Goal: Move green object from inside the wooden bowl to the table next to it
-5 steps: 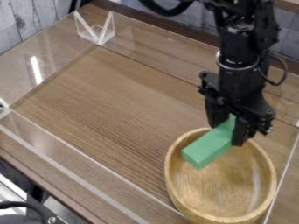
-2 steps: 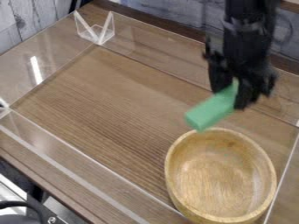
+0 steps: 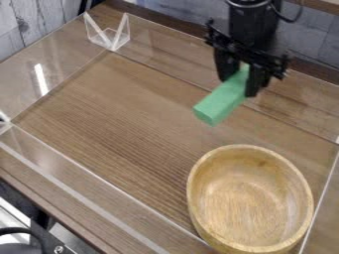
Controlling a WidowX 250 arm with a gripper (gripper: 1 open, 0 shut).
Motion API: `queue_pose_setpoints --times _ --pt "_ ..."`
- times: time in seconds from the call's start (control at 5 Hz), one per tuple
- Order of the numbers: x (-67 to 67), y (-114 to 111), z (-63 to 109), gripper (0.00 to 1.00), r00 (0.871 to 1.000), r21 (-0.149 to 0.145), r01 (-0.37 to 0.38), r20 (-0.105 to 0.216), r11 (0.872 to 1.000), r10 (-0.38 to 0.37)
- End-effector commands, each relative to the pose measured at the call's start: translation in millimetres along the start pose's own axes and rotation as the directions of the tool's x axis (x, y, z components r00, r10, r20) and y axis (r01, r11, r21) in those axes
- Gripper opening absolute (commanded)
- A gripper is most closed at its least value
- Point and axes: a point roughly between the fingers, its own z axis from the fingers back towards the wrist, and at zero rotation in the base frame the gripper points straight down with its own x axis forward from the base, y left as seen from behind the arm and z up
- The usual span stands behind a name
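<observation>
Pincer (image 3: 233, 71) clamped on the green block (image 3: 223, 100); ease it down flat, operator! Release only once the table (image 3: 119, 119) supports it; lift straight away!

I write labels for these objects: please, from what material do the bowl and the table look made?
The bowl: probably wood, smooth, slightly glossy, by its light tan colour and thick rounded rim. The table: wood or a wood-look laminate, fairly matte, by its brown colour and streaky grain.

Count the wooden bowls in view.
1. The wooden bowl sits on the table, near the camera; no others show, though the arm hides a little of the far table.
</observation>
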Motion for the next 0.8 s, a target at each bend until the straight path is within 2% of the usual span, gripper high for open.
queue_pose_setpoints --times 0.0,0.4,0.6 --pt "9.1 6.3 16.1 0.0 0.996 0.024 -0.042 0.074 0.999 0.04" --pt "14.3 5.6 11.9 0.0 0.991 0.039 -0.107 0.086 0.994 0.103" --pt "6.5 14.1 16.8 0.0 0.982 0.05 -0.167 0.095 0.985 0.161"
